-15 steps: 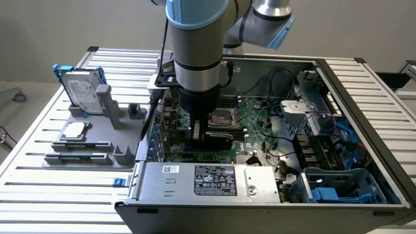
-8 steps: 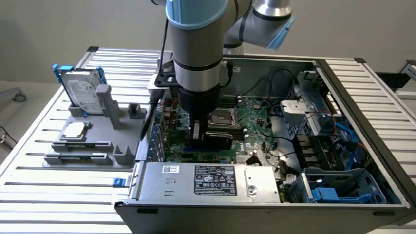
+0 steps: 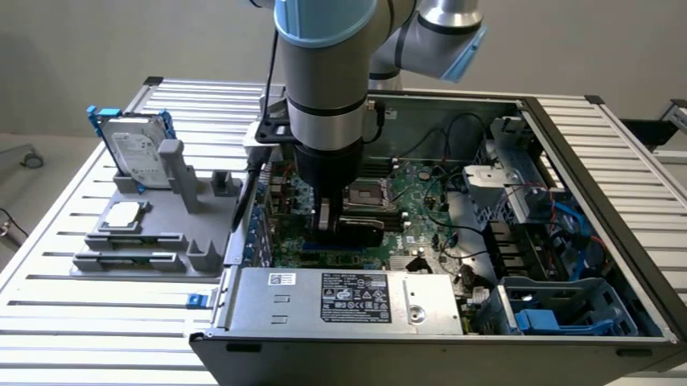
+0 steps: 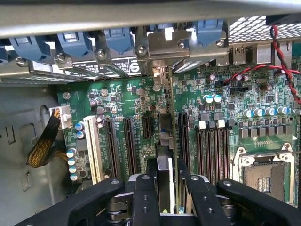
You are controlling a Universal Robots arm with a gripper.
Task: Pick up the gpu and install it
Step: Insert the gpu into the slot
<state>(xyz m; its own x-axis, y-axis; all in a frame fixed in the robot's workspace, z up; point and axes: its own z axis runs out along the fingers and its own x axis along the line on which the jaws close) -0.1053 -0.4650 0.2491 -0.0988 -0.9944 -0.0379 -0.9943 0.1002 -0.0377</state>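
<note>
The open computer case [image 3: 558, 241] lay on its side on the slatted aluminium table [image 3: 86, 322], its green motherboard [image 4: 225, 101] exposed. The arm [image 3: 327, 88] reached straight down into the case, wrist vertical, over the expansion slots [image 4: 129, 146]. The gripper [image 4: 164, 188] was clenched on the gpu [image 4: 164, 176], holding the card on edge between its fingers [image 4: 143, 200], the bracket end pointing toward the rear slot openings. The pick-up looked done; the card stood lined up over a slot, but whether it was fully seated could not be told. A hard drive [image 3: 137, 149] stood in the grey fixture [image 3: 150, 233] outside the case, well apart.
</note>
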